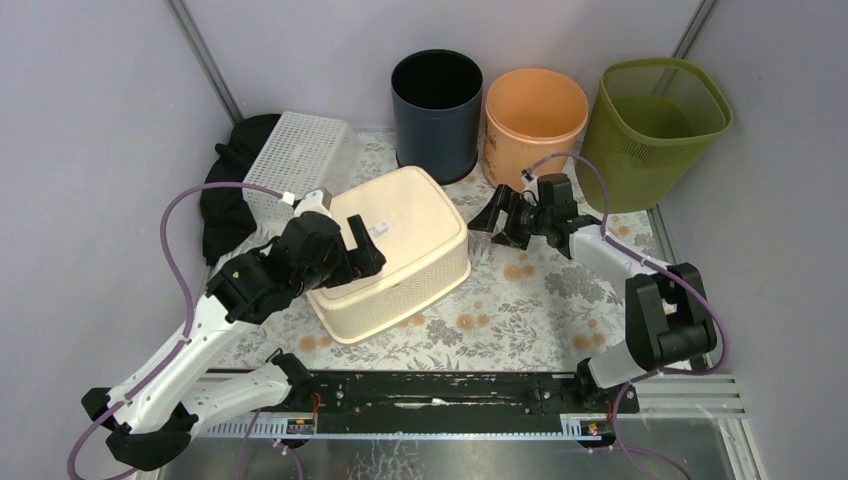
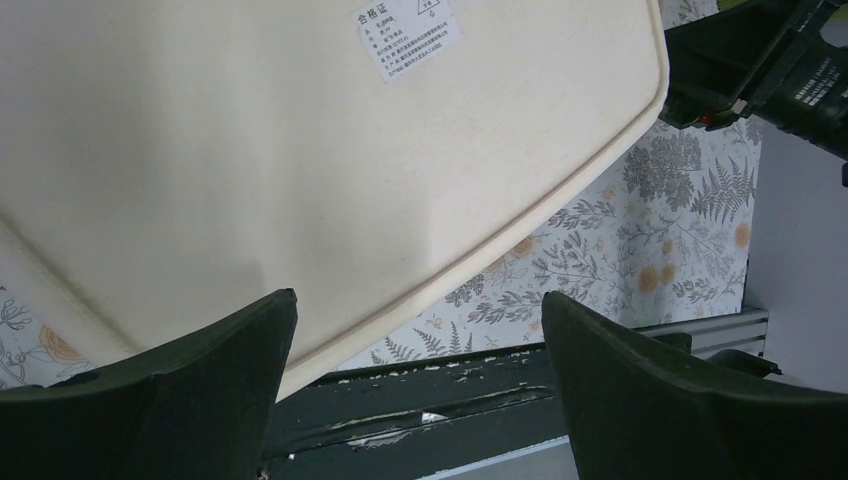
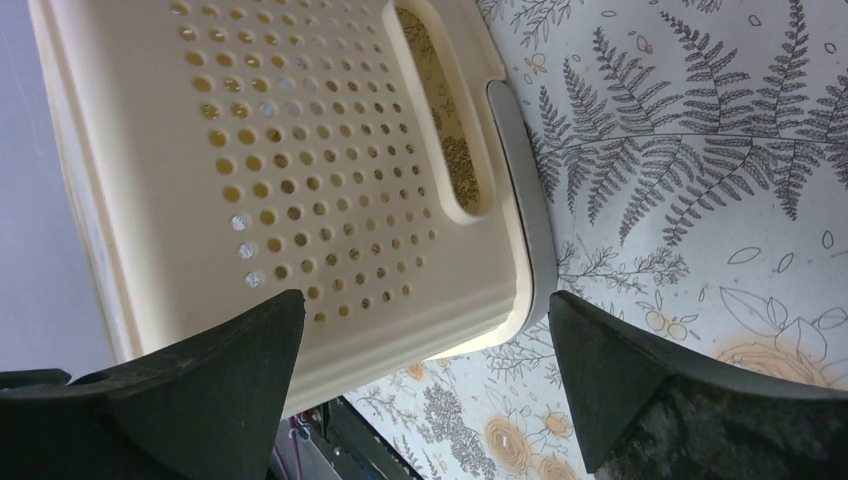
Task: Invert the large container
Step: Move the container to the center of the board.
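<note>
Top view: the large container (image 1: 395, 250) lies base-up mid-worktop (image 1: 530, 300), with the left gripper (image 1: 365, 243) over its left edge and the right gripper (image 1: 500, 228) just off its right end. Left wrist: jaws apart above the labelled base. Right wrist: jaws apart, empty. The flip looks done; next, both arms should lift clear.

How we see it
From overhead we face the whole table (image 1: 540, 300); both wrist views press close on the cream container (image 1: 400, 215).

Left tool (image 1: 362, 243), jaws wide apart, right tool (image 1: 497, 222), jaws equally spread, pointing toward each other
</note>
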Controlling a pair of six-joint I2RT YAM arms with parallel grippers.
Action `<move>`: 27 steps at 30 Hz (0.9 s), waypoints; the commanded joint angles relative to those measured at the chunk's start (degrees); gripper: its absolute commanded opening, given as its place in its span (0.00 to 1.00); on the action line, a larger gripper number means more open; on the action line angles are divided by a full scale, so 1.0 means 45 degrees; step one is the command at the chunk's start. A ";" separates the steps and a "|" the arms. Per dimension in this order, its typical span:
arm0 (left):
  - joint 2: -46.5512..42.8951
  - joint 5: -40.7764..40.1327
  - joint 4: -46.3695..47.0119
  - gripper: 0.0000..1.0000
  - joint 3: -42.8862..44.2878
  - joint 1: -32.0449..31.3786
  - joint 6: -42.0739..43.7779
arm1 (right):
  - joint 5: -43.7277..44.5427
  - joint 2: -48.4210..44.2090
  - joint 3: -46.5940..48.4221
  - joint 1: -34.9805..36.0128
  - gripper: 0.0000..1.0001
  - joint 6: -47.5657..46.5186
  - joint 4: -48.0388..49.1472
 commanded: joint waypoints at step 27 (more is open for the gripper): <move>-0.0094 0.0252 0.0990 1.00 -0.0627 -0.0032 0.0037 | -0.1280 0.0155 -0.2083 0.2726 0.91 0.0686 0.2764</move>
